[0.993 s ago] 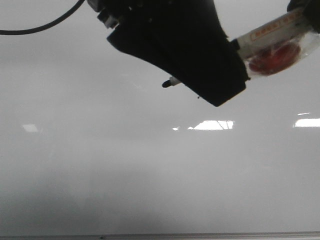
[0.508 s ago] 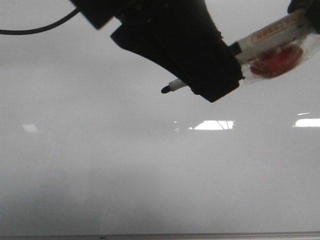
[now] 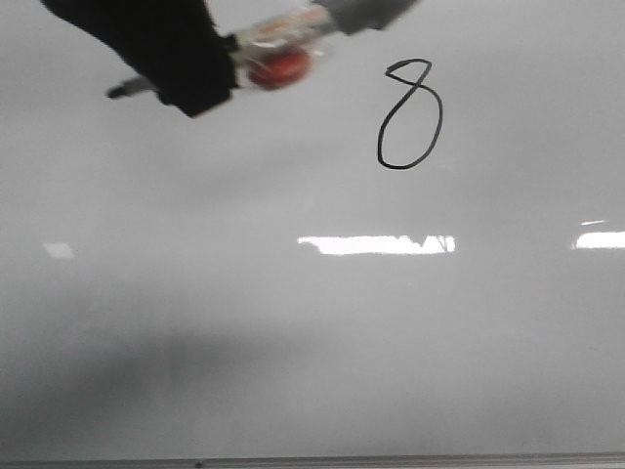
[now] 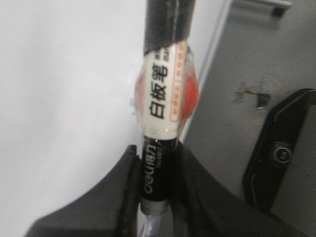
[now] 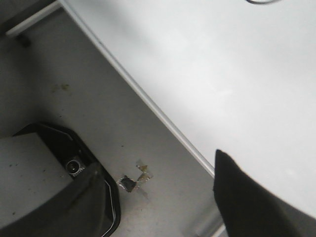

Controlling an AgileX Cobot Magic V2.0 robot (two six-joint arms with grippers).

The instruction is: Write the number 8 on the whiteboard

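The number 8 (image 3: 408, 115) is drawn in thin black line on the whiteboard (image 3: 293, 342), upper right of the front view. My left gripper (image 3: 190, 83) is at the upper left, well left of the 8, shut on a whiteboard marker (image 3: 278, 49) with a red-and-white label; its tip (image 3: 117, 91) points left. In the left wrist view the jaws (image 4: 157, 177) clamp the marker's black barrel (image 4: 165, 98) over the whiteboard (image 4: 59, 98). My right gripper (image 5: 163, 207) is open and empty beside the board's edge (image 5: 148, 108).
White glare patches (image 3: 376, 244) lie across the board. The board's thin grey frame (image 3: 312, 459) runs along the near edge. On the grey table beside the board sit a black device with a lens (image 5: 74, 166) and bits of torn tape (image 5: 136, 177).
My left gripper with the marker has moved up and to the left, uncovering the drawn 8 that it hid before.
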